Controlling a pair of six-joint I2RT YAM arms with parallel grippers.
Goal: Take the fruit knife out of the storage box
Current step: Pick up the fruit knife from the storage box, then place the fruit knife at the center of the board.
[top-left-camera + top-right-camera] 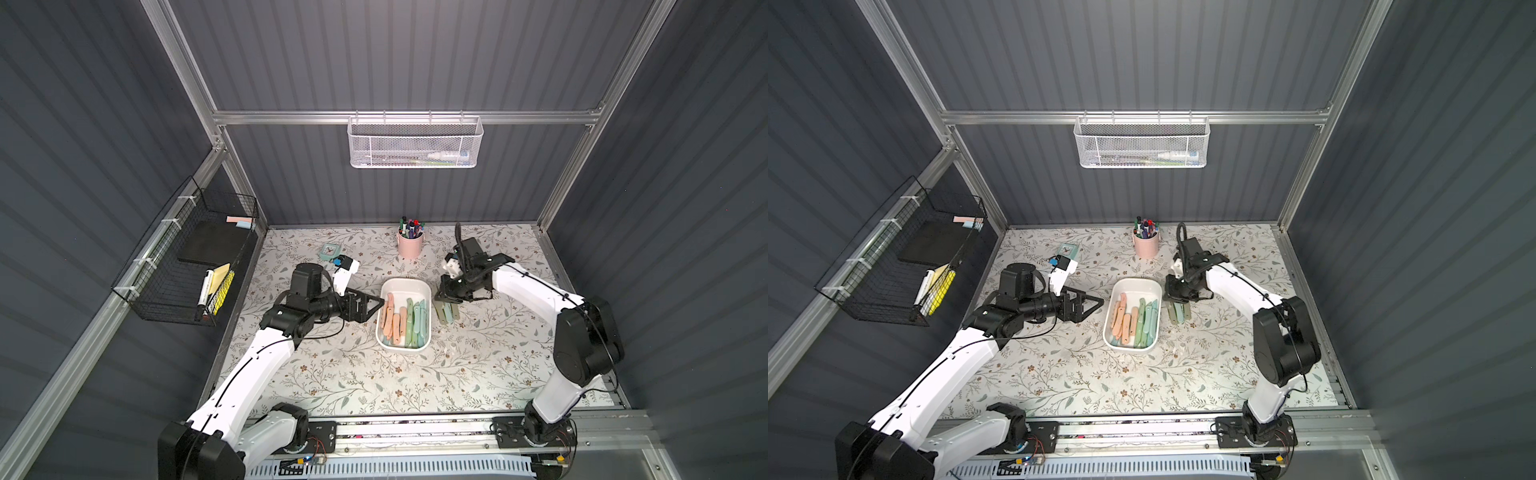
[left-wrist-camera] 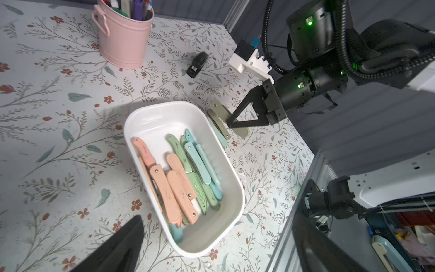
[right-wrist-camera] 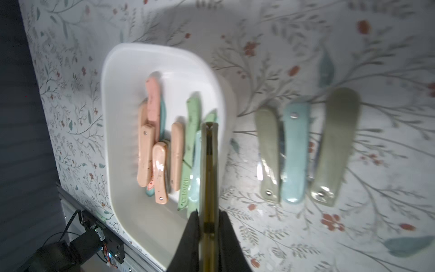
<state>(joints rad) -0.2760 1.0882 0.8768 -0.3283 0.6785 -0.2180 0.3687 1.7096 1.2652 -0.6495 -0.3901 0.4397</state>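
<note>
Olive fruit knife [image 3: 209, 164]: clamped edge-on in your right gripper [image 3: 209, 213], out of the storage box [image 3: 110, 117] and just beside it, near three knives [image 3: 295, 153] lying on the table [image 1: 332, 374]. Your left gripper [image 1: 376, 304]: jaws apart, holding nothing.

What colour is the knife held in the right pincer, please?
Olive-green knife, clearest in the right wrist view.

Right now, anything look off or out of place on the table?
Nothing spilled or broken. Only untidy bit: the folding knives in the storage box lie heaped and overlapping, some crossed. The three knives beside it sit in a neat row. The right gripper holds an olive knife on edge.
</note>
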